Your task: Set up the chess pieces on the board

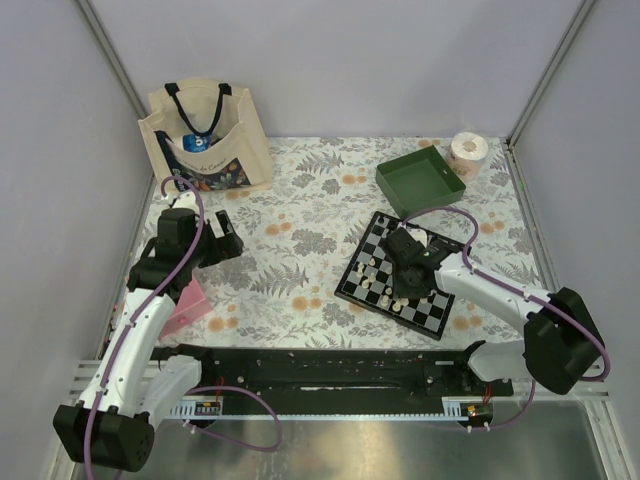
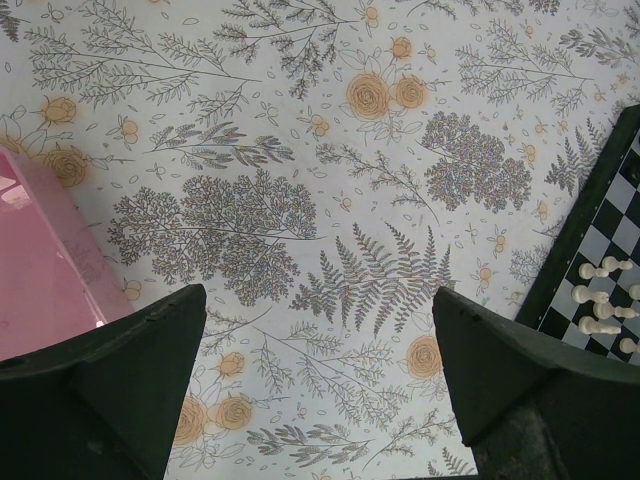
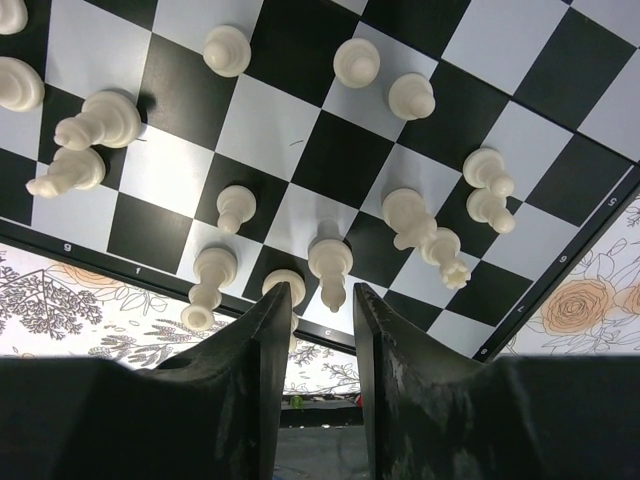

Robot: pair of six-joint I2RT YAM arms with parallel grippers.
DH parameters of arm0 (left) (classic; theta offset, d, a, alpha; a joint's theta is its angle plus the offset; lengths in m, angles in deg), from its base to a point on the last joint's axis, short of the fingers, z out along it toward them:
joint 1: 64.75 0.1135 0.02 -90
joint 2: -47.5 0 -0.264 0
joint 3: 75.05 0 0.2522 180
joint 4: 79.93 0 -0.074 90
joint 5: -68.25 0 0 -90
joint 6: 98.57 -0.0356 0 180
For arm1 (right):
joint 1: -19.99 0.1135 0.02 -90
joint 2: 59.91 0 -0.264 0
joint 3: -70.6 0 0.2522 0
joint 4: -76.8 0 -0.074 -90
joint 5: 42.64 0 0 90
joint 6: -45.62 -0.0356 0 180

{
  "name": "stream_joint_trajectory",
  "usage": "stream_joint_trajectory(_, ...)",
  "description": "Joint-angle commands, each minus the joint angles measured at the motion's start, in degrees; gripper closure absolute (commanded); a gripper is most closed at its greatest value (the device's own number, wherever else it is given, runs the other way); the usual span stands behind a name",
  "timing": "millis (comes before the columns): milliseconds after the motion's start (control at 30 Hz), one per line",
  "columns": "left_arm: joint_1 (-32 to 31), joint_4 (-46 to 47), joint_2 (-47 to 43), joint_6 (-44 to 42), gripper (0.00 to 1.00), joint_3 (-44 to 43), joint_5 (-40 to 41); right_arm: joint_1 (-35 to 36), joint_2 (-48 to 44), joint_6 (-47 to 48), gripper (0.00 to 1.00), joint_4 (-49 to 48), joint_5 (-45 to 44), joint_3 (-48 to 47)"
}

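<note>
**Right gripper low over the board's near edge**

The right gripper point(image 3: 322, 296) hangs over the edge of the board point(image 3: 266, 126). Its fingers are a narrow gap apart, and the top of one white piece point(image 3: 330, 262) sits at the mouth of that gap, untouched as far as shows. Other cream-white chess pieces point(image 3: 228, 50) are scattered over the squares. The left gripper point(image 2: 318, 293) is spread wide and holds nothing above the flowered table point(image 2: 300, 130), left of the board.

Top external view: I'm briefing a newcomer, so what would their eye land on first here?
The black-and-white board at right stands out, crowded with cream-white pieces, all standing upright. The right gripper is poised low over them with its fingers narrowly parted. Next come the left gripper, wide open above the floral tablecloth, and the green tray and tote bag at the back.
</note>
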Motion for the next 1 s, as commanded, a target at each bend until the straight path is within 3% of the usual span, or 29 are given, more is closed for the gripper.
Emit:
stream_joint_trajectory(0, -0.05, 2.36, 0.23, -0.50, 0.01, -0.11, -1.22, -0.49, 0.43, -1.12, 0.61, -1.05, -0.18, 0.53)
stream_joint_trajectory(300, -0.05, 2.36, 0.05, -0.59, 0.01, -0.11, -0.96, -0.93, -0.36, -1.38, 0.66, -2.10, 1.14, 1.93)
stream_joint_trajectory(700, -0.05, 2.45, 0.41, -0.50, 0.01, -0.11, -1.75, -1.54, -3.34, -2.17, 0.84, -1.22, -0.61, 3.07)
stream_joint_trajectory(833, -0.05, 2.45, 0.23, -0.50, 0.01, -0.20, -1.75, -1.63, -4.40, -2.09, 0.82, -1.14, 0.26, 2.90)
stream_joint_trajectory(900, -0.05, 2.45, 0.14, -0.50, 0.01, -0.03, -1.57, -1.63, -4.66, -1.91, 0.88, -0.44, 0.35, 2.90)
stream_joint_trajectory(967, -0.05, 2.45, 0.23, -0.50, 0.01, -0.02, -1.48, -1.72, -5.45, -2.00, 0.88, 0.36, -0.17, 3.33)
